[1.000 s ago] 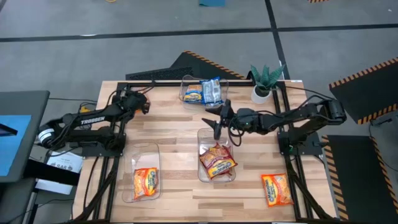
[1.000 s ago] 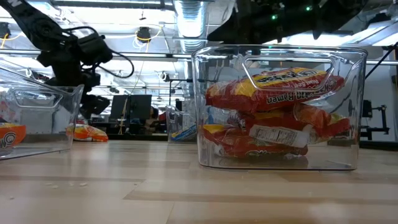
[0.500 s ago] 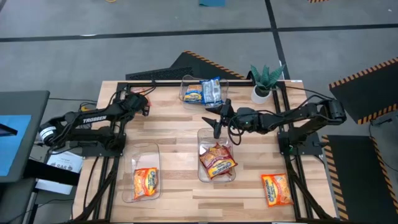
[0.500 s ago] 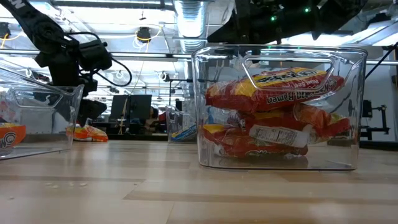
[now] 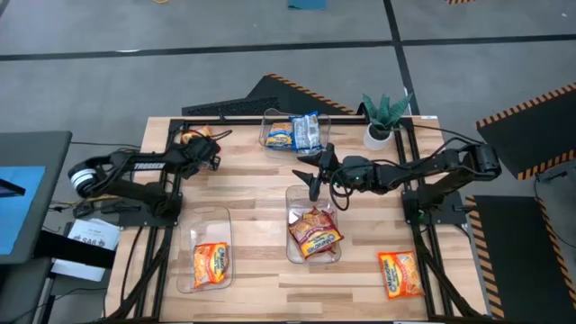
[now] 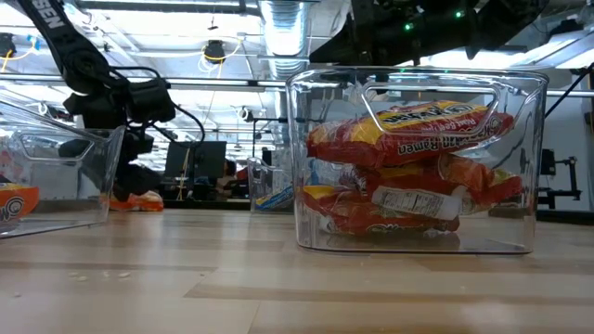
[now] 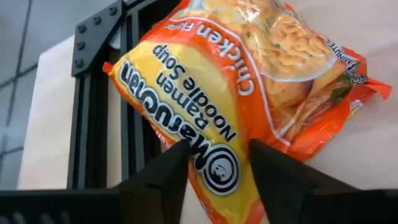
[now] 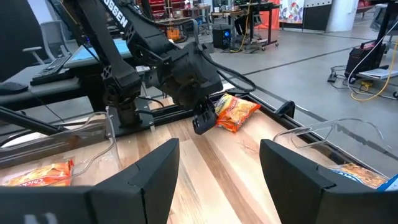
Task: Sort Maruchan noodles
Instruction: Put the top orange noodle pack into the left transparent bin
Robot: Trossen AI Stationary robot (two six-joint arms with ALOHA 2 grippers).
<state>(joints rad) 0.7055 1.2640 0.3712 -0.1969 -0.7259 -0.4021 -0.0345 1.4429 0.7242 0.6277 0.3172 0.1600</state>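
1. Straddling the target: left gripper (image 7: pixel 214 163) has its jaws open to much less than the pack's width, poised at the near edge of the orange Maruchan chicken packet (image 7: pixel 249 87), not yet closed on it.
2. Packet lies at the table's far-left corner (image 5: pixel 193 137), directly ahead of those jaws, long axis slanting across them.
3. Right gripper (image 5: pixel 313 173) waits mid-table, jaws spread, empty, well apart.
4. Contact point hidden behind the fingers.
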